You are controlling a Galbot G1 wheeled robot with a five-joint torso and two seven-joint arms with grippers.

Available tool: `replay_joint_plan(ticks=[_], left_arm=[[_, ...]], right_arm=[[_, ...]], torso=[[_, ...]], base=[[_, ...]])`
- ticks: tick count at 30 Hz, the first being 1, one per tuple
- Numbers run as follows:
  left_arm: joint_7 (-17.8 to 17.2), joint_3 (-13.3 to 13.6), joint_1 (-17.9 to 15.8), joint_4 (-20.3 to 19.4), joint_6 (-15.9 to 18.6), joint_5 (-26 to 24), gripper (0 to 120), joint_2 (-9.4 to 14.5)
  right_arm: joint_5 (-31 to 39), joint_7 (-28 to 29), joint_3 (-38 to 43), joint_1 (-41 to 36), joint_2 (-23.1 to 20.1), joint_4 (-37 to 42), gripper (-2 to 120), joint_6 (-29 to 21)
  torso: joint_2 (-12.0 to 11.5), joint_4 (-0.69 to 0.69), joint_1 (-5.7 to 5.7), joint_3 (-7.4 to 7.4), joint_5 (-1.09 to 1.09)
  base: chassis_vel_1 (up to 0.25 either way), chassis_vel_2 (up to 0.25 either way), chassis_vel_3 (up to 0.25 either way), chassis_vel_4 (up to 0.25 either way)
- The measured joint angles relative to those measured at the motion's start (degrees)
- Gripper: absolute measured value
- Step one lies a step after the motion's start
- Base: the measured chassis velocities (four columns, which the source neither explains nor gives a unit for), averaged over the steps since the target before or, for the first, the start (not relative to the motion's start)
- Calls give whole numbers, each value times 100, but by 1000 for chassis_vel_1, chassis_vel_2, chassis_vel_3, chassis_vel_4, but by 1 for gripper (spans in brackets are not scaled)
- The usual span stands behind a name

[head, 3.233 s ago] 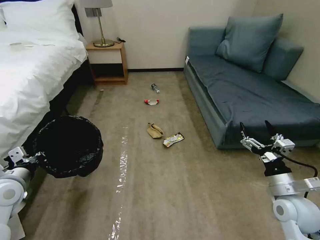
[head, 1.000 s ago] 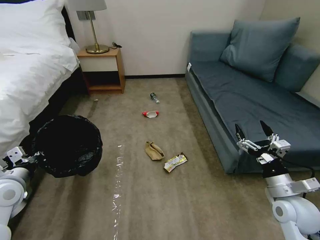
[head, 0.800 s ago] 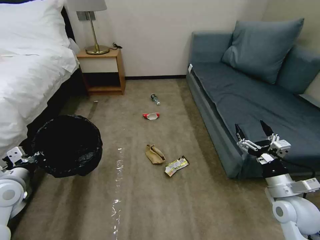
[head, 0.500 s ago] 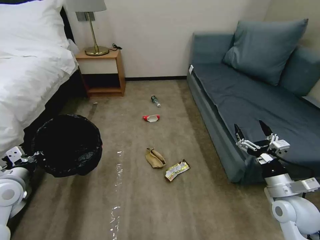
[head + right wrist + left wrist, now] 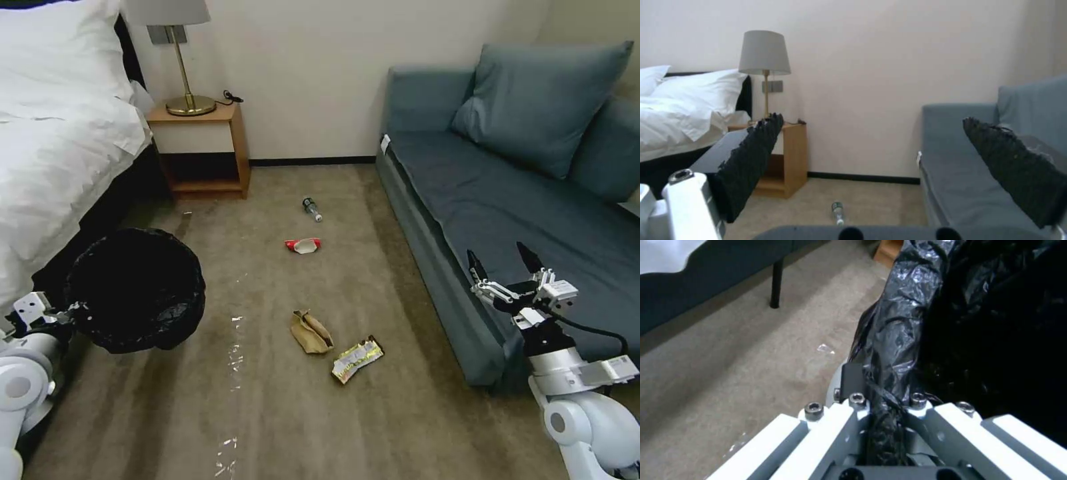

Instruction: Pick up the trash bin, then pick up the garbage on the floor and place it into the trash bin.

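Note:
The trash bin (image 5: pixel 137 290), lined with a crinkled black bag, hangs above the carpet at the left, and my left gripper (image 5: pixel 70 312) is shut on its rim (image 5: pixel 889 380). Garbage lies on the floor ahead: a crumpled tan paper bag (image 5: pixel 311 331), a yellow-white wrapper (image 5: pixel 357 359) beside it, a red-and-white packet (image 5: pixel 303 245) farther off, and a small bottle (image 5: pixel 311 208) (image 5: pixel 837 212) beyond that. My right gripper (image 5: pixel 505 265) is held up at the right in front of the sofa, open with nothing between its fingers (image 5: pixel 755 156).
A bed with white linen (image 5: pixel 53 153) runs along the left. A wooden nightstand (image 5: pixel 200 150) with a brass lamp stands against the far wall. A blue-grey sofa (image 5: pixel 507 200) lines the right side. A strip of clear tape (image 5: pixel 230 373) lies on the carpet.
The whole view has shifted: the litter, sofa and nightstand sit lower and closer, so the camera has moved forward. Both arms keep their pose, the bin still held.

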Motion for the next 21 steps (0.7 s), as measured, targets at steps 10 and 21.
replay_joint_plan(ticks=[10, 21], left_arm=[[-14, -17, 5, -22, 2, -22, 1, 1], [-28, -47, 22, -56, 1, -68, 1, 16]], right_arm=[[-10, -11, -17, 5, -6, -2, 100, 13], [-55, -64, -50, -8, 6, 9, 100, 48]], torso=[[0, 0, 0, 0, 0], [0, 0, 0, 0, -1]], base=[[-94, 95, 98, -90], [-104, 97, 103, -104]])
